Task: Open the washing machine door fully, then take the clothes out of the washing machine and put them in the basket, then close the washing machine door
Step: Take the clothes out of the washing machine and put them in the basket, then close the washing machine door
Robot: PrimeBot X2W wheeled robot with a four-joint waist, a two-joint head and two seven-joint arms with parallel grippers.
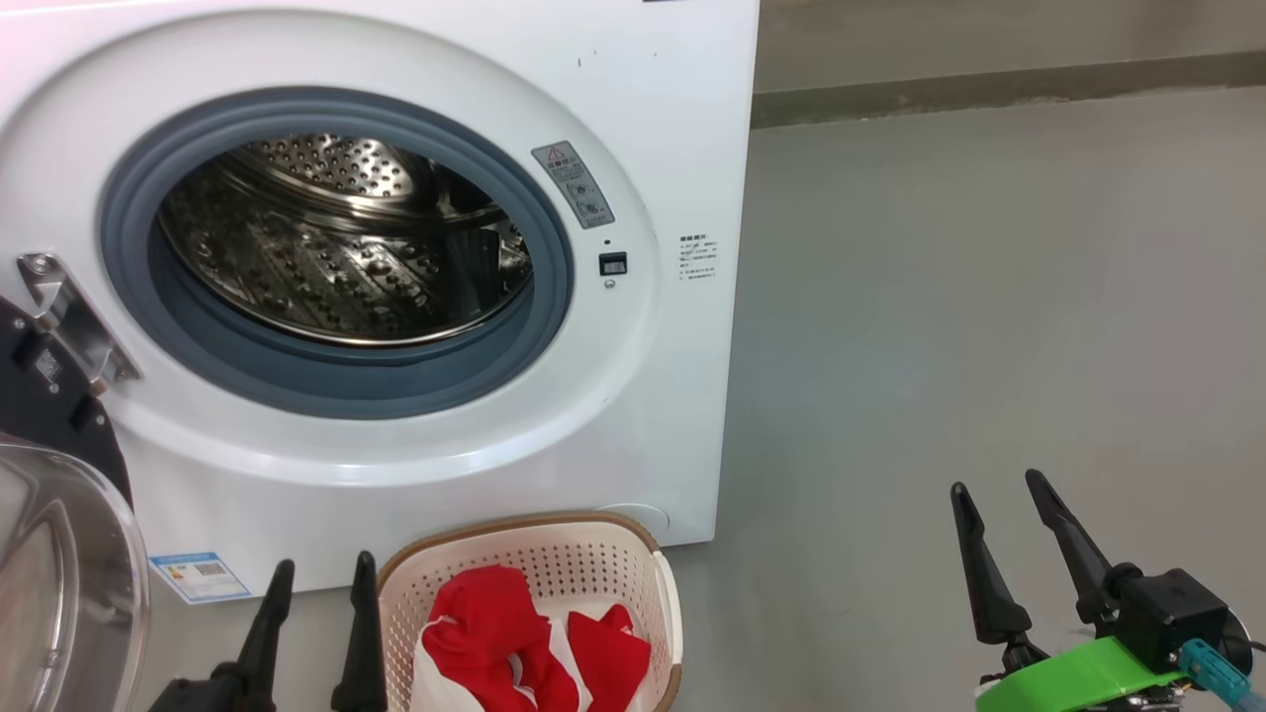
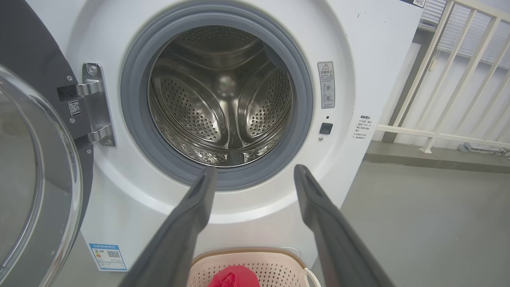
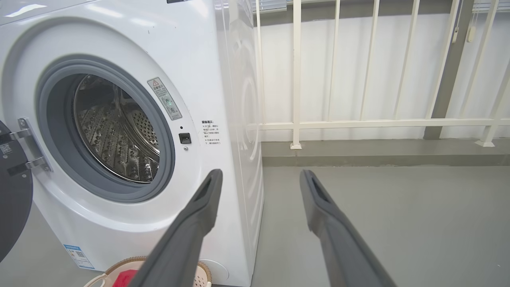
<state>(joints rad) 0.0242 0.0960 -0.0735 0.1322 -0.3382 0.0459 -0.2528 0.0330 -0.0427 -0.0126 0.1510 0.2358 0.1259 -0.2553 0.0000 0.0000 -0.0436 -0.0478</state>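
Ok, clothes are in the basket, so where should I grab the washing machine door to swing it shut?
Take the washing machine door by its black frame, far from the hinge, with the open left claw coming from the left. The glass bowl bulges and is probably too smooth and wide to pinch.

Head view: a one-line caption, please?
Door open, drum empty, red clothes in the basket; left gripper and right gripper open, empty.

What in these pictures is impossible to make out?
- Head view: the basket and clothes run past the bottom edge.
- Head view: the washing machine door is cut by the left edge.
- Head view: print on the blue label is too small to read.
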